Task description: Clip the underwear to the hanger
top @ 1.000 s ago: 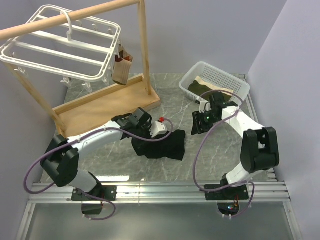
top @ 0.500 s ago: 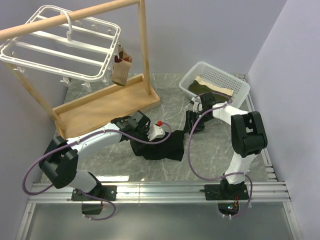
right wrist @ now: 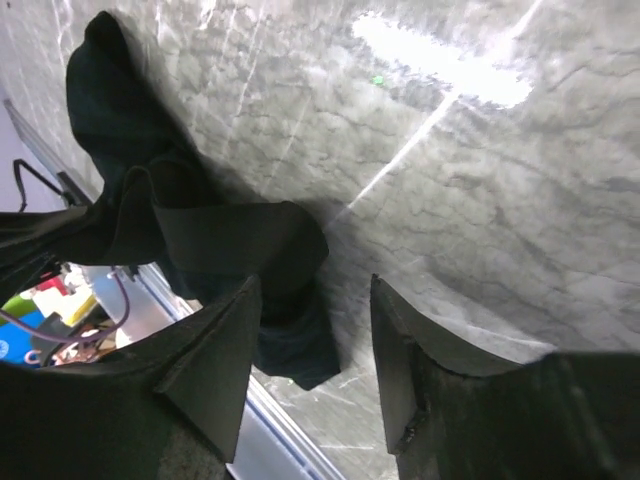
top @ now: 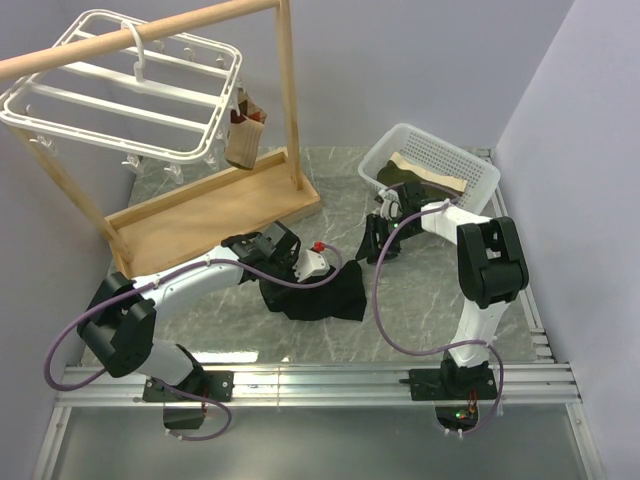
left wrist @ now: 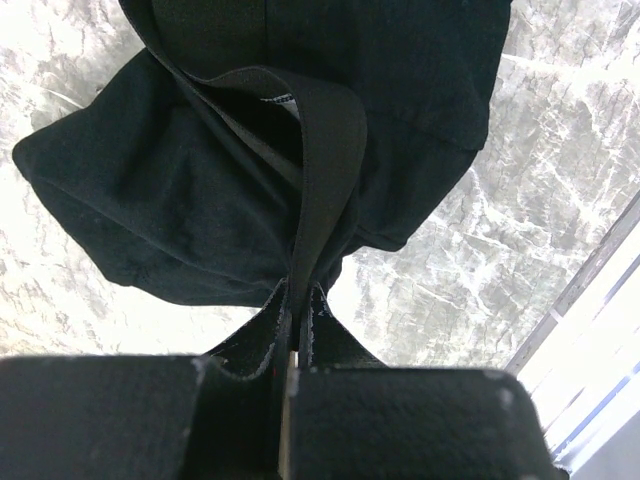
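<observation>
My left tool (left wrist: 290, 350) stays clenched on the black underwear (left wrist: 180, 200), heaped on the worktop (left wrist: 520, 200) just ahead, and my right tool (right wrist: 312, 300), released, has just swung in alongside, ready for a second grip.

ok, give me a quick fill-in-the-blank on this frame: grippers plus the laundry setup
1. The left gripper is ____ on the underwear.
2. The right gripper has its jaws ____.
3. The hanger hangs from the wooden ____.
4. The olive-and-tan cloth lies in the white ____.

Missing words: shut; open; pole; basket.
</observation>
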`<control>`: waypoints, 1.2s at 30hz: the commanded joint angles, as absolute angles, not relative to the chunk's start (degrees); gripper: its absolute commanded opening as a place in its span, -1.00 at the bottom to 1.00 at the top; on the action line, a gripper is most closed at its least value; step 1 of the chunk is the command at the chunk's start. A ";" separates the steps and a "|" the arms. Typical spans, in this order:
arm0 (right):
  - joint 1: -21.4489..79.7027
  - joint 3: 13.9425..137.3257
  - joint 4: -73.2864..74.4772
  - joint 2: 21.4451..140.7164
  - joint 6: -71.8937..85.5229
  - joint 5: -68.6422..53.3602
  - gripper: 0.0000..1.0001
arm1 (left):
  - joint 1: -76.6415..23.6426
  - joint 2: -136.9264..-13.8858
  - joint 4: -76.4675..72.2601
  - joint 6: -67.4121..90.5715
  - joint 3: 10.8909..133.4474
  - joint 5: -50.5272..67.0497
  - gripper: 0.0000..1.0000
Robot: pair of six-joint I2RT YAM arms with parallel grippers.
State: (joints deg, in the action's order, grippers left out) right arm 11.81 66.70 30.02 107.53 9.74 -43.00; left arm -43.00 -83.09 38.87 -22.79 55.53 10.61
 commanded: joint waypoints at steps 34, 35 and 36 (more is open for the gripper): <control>15.56 70.67 29.62 101.45 10.11 -42.70 -1.00 | -39.30 -82.79 40.25 -16.27 65.20 14.13 -0.99; 13.90 69.71 29.10 99.16 9.85 -43.32 -1.00 | -36.59 -82.88 40.69 -15.65 66.26 14.93 -0.99; 12.76 69.18 27.96 94.44 9.23 -43.85 -1.00 | -35.34 -82.45 40.95 -15.12 68.53 15.46 -0.99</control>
State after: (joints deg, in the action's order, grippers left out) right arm 16.32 69.23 31.38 106.65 10.98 -39.77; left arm -39.44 -83.64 41.15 -18.26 62.35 12.43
